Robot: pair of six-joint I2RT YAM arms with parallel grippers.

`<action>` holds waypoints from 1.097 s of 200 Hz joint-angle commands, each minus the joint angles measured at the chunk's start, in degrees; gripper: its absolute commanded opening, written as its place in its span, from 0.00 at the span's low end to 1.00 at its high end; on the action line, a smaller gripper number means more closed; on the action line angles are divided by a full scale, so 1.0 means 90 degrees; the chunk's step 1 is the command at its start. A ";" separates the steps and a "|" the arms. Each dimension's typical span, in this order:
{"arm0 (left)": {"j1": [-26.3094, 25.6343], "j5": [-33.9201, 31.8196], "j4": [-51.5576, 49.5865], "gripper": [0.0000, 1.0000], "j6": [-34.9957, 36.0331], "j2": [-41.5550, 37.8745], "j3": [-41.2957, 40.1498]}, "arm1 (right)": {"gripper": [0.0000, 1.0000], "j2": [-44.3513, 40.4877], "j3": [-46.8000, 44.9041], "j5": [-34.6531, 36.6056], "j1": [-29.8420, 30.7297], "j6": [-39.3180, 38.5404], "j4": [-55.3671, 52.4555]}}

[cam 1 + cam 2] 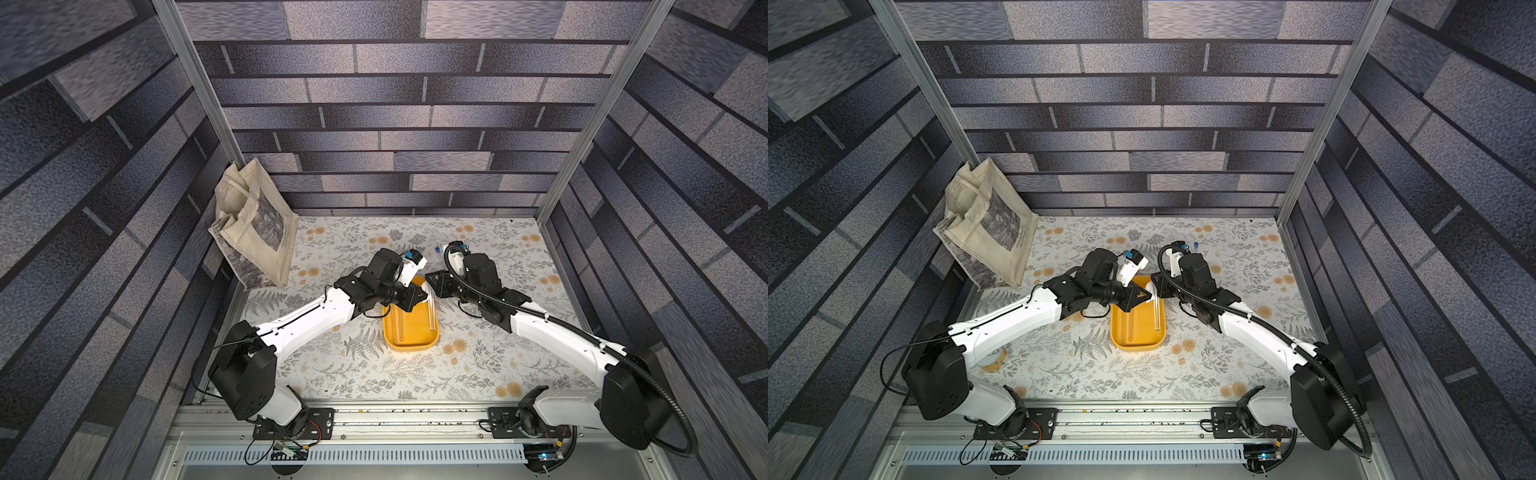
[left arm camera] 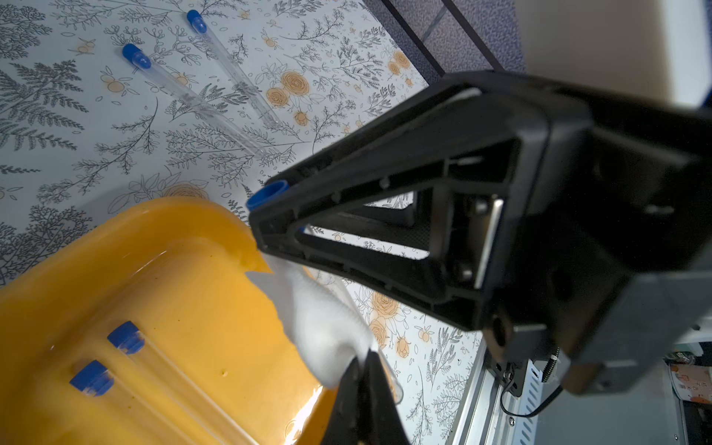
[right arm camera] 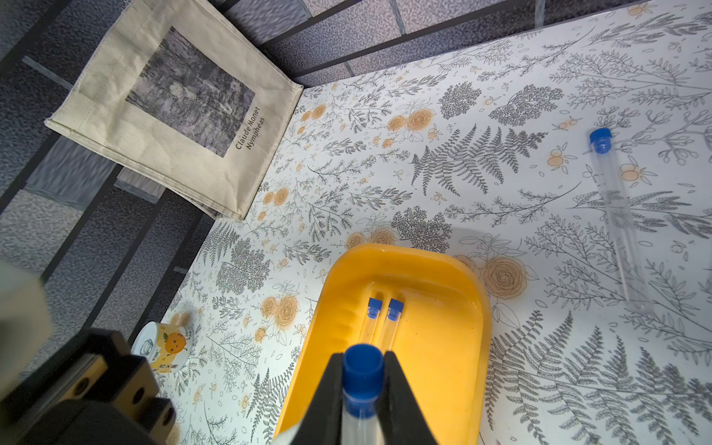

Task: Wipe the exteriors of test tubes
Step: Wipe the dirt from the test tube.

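Observation:
My right gripper point(image 3: 362, 360) is shut on a clear test tube point(image 3: 361, 408) just below its blue cap, holding it over the far end of the yellow tray point(image 3: 443, 346). My left gripper point(image 2: 364, 356) is shut on the white cloth point(image 2: 319, 327), which is wrapped around that held tube point(image 2: 397, 389) near its capped end. Two capped tubes point(image 3: 371, 319) lie side by side in the tray point(image 2: 200, 308). Two more tubes point(image 2: 185, 92) lie on the floral table beyond the tray. In both top views the grippers meet over the tray point(image 1: 411, 332).
A cream tote bag point(image 1: 253, 232) leans in the far left corner. A small printed can point(image 1: 994, 361) stands near the left arm's base. Two loose tubes lie beyond the tray. Enclosure walls close in three sides.

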 commanded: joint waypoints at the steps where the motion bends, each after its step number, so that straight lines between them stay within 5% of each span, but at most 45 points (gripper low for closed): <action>1: -0.0121 0.0185 -0.0080 0.01 0.0088 -0.0191 -0.0223 | 0.19 -0.0138 0.0083 0.0110 0.0032 0.0021 0.0047; 123: -0.1098 -0.0309 0.0326 0.01 -0.0669 -0.0831 -0.1509 | 0.21 -0.0025 0.0155 0.0118 0.0036 0.0003 0.0115; 219: -0.0119 0.0158 0.0233 0.01 -0.0198 -0.0288 -0.0649 | 0.21 0.0040 0.0121 0.0059 0.0036 0.0044 0.0135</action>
